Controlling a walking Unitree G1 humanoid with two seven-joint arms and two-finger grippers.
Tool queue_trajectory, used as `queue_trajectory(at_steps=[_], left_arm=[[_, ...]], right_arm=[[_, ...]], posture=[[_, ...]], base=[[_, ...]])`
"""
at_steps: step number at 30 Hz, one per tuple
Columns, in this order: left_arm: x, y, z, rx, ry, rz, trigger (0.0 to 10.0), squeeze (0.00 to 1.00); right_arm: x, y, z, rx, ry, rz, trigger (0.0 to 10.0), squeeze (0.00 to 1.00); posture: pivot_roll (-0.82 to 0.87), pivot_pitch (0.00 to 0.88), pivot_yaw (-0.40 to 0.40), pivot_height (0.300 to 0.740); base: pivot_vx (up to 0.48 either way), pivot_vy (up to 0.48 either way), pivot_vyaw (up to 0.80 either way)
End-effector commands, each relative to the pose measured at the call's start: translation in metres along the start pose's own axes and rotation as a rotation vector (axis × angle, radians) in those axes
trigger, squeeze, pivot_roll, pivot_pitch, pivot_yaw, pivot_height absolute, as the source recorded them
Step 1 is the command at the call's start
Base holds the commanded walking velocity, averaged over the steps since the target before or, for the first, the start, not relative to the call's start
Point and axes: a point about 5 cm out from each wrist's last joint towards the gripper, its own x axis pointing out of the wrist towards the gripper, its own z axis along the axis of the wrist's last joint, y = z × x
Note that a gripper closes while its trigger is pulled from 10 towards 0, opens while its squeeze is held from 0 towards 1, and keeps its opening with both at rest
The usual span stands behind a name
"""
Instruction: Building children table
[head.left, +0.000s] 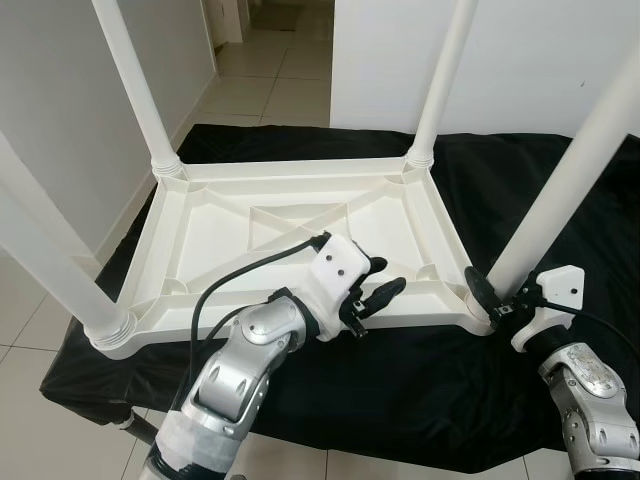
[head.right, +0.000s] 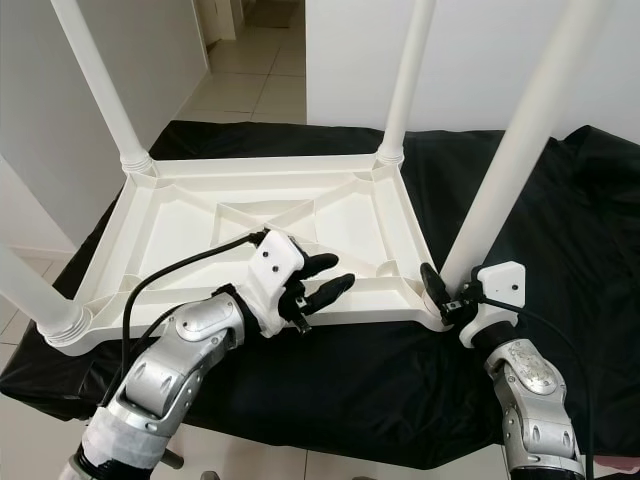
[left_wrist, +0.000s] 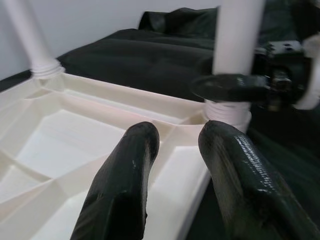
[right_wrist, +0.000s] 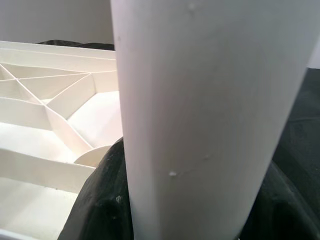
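White kids' table (head.left: 300, 225) lies upside down on black cloth (head.left: 400, 385), 4 legs up. Right tool (head.left: 490, 298) clamps near-right leg (head.left: 560, 170) at its base. Left tool (head.left: 375, 285) open, over table's near rim.

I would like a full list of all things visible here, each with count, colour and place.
table top: 1, white, upside down on the black cloth
table legs: 4, white, upright at the corners
cloth: 1, black, under the table top
floor: pale tiles, beyond
walls: white, behind and left
left gripper: 1, black fingers, open over the near edge
right gripper: 1, black fingers around the base of the near right leg
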Motion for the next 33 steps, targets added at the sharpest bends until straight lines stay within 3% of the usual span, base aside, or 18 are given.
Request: queue_trajectory(at_steps=[1, 7, 8, 12, 13, 14, 15, 23, 24, 25, 27, 28, 29, 30, 33], left_arm=[[0.0, 0.004, -0.006, 0.014, 0.02, 0.105, 10.0, 0.0], [0.001, 0.006, -0.01, 0.021, -0.001, 0.124, 10.0, 0.0], [0.002, 0.008, -0.011, -0.002, -0.001, 0.14, 10.0, 0.0], [0.005, 0.01, -0.012, -0.045, -0.001, 0.171, 10.0, 0.0], [0.006, 0.01, -0.011, -0.036, -0.005, 0.18, 10.0, 0.0], [0.006, 0.01, -0.011, -0.036, -0.005, 0.18, 10.0, 0.0], [0.01, 0.011, -0.009, -0.049, -0.02, 0.205, 10.0, 0.0], [0.013, 0.013, -0.007, -0.048, -0.034, 0.237, 10.0, 0.0], [0.013, 0.015, -0.006, -0.047, -0.038, 0.251, 10.0, 0.0], [0.014, 0.018, -0.006, -0.052, -0.039, 0.267, 10.0, 0.0], [0.014, 0.02, -0.006, -0.053, -0.037, 0.273, 10.0, 0.0], [0.014, 0.021, -0.006, -0.055, -0.035, 0.275, 10.0, 0.0], [0.014, 0.021, -0.006, -0.055, -0.035, 0.275, 10.0, 0.0], [0.014, 0.021, -0.006, -0.055, -0.034, 0.275, 10.0, 0.0], [0.013, 0.021, -0.006, -0.048, -0.028, 0.266, 10.0, 0.0]], right_arm=[[-0.003, -0.002, -0.001, -0.024, 0.012, -0.033, 0.0, 0.0], [-0.006, 0.001, 0.0, -0.004, 0.002, -0.201, 0.0, 0.0], [-0.007, 0.004, -0.001, 0.001, 0.008, -0.265, 0.0, 0.0], [-0.009, 0.013, 0.0, 0.01, -0.001, -0.32, 0.0, 0.0], [-0.011, 0.017, -0.002, 0.033, 0.011, -0.406, 0.0, 0.0], [-0.011, 0.017, -0.002, 0.033, 0.011, -0.406, 0.0, 0.0], [-0.015, 0.026, -0.008, 0.027, 0.079, -0.583, 0.0, 0.0], [-0.014, 0.044, -0.009, 0.08, 0.101, -0.713, 0.0, 0.0], [-0.011, 0.052, -0.008, 0.114, 0.095, -0.709, 7.3, 0.0], [-0.005, 0.06, -0.005, 0.135, 0.08, -0.671, 10.0, 0.0], [-0.005, 0.06, -0.004, 0.139, 0.069, -0.662, 10.0, 0.0], [-0.004, 0.058, -0.003, 0.148, 0.059, -0.655, 10.0, 0.18], [-0.004, 0.058, -0.003, 0.148, 0.059, -0.655, 10.0, 0.18], [-0.004, 0.056, -0.002, 0.151, 0.04, -0.636, 10.0, 1.0], [-0.004, 0.051, 0.003, 0.14, 0.006, -0.604, 10.0, 1.0]], posture=[[-0.15, 0.017, 0.002, 0.74], [-0.15, 0.018, -0.002, 0.74], [-0.15, 0.017, 0.004, 0.74], [-0.15, 0.017, 0.005, 0.74], [-0.16, 0.015, 0.007, 0.74], [-0.16, 0.015, 0.007, 0.74], [-0.16, 0.017, 0.009, 0.74], [-0.16, 0.018, 0.01, 0.74], [-0.16, 0.018, 0.01, 0.74], [-0.16, 0.019, 0.009, 0.74], [-0.16, 0.019, 0.009, 0.74], [-0.16, 0.018, 0.009, 0.74], [-0.16, 0.018, 0.009, 0.74], [-0.15, 0.018, 0.006, 0.74], [-0.15, 0.015, 0.0, 0.74]], base=[[0.0, 0.0, 0.0], [0.0, 0.0, 0.0], [0.0, 0.0, 0.0], [0.0, 0.0, 0.0], [0.0, 0.0, 0.0], [0.0, 0.0, 0.0], [0.0, 0.0, 0.0], [0.0, 0.0, 0.0], [0.0, 0.0, 0.0], [0.0, 0.0, 0.0], [0.0, 0.0, 0.0], [0.0, 0.0, 0.0], [0.0, 0.0, 0.0], [0.0, 0.0, 0.0], [0.0, 0.0, 0.0]])
